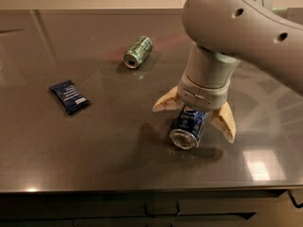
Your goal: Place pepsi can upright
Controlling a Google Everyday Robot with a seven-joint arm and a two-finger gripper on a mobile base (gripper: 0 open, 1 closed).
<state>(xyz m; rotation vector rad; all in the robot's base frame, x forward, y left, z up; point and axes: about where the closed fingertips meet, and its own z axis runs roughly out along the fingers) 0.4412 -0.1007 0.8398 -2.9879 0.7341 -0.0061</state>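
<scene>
The dark, glossy tabletop (109, 164) spans the view, and a pale grey arm (236, 27) reaches down to it, ending in the tool (193, 123), whose two tan fingers (166, 103) are spread wide and grip nothing. Between those fingers, under the wrist, the pepsi can (188, 127) lies on its side on the tabletop, one silver end toward the camera; whether either finger touches it I cannot tell. Well apart from it, a green can (138, 52) lies on its side farther back, and a flat blue packet (69, 96) lies off to the side
</scene>
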